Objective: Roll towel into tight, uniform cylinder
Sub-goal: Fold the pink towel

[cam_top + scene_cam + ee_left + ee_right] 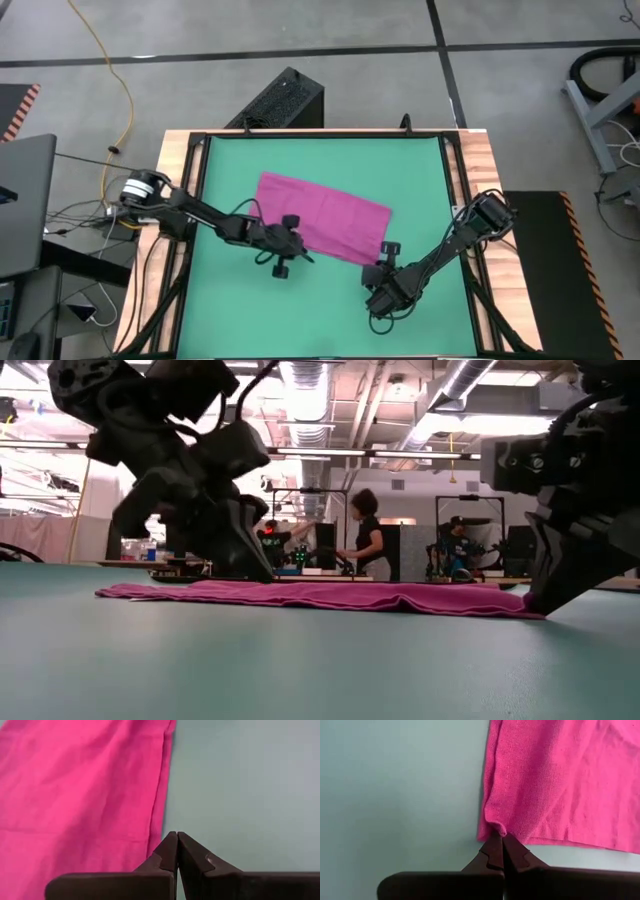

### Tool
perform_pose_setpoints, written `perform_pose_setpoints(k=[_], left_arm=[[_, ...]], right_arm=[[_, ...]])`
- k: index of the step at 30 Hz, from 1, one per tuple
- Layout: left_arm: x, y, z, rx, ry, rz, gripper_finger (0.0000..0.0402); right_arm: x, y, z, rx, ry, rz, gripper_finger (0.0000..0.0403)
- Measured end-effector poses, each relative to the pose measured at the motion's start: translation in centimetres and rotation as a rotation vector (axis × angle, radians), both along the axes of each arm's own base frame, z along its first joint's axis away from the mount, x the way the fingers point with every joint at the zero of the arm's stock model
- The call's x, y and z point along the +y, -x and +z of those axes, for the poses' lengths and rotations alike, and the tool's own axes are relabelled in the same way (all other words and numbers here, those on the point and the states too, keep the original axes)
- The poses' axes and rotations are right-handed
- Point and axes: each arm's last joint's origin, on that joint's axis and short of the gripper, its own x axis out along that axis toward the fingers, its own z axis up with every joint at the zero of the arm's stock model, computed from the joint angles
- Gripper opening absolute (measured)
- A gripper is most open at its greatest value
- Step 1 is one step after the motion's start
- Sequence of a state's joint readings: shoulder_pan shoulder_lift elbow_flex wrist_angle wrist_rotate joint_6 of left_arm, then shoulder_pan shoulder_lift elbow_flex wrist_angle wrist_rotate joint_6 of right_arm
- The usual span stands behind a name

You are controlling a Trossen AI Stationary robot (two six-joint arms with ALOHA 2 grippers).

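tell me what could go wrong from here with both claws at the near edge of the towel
1. The right claw is pinched on only a small pucker at the towel corner; it could slip out when the roll starts.
2. The left claw is closed at the towel's edge, apparently with no cloth between its fingers; if only one corner lifts, the roll may start crooked.
3. The towel lies skewed on the green mat, so the cylinder may come out uneven.
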State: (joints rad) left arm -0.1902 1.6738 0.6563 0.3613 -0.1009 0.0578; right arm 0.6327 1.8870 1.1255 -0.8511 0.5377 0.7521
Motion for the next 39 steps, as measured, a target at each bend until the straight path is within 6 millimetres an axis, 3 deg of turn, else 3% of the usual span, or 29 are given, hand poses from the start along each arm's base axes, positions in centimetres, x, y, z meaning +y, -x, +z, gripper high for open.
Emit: perform_pose_setpoints(k=[11, 27, 39], left_arm=[[0.9, -0.7, 0.1, -0.028, -0.07, 0.065, 0.0], [0.8, -0.8, -3.4, 0.117, -0.061, 0.076, 0.0], [0.8, -0.1, -3.9, 0.214, -0.037, 0.086, 0.0]], right_arm=[[0.0, 0.0, 0.0, 0.0, 0.0, 0.001, 0.0003], [0.3, 0.2, 0.0, 0.01, -0.013, 0.011, 0.0008], [1.7, 1.2, 0.2, -0.008, -0.021, 0.028, 0.0138]])
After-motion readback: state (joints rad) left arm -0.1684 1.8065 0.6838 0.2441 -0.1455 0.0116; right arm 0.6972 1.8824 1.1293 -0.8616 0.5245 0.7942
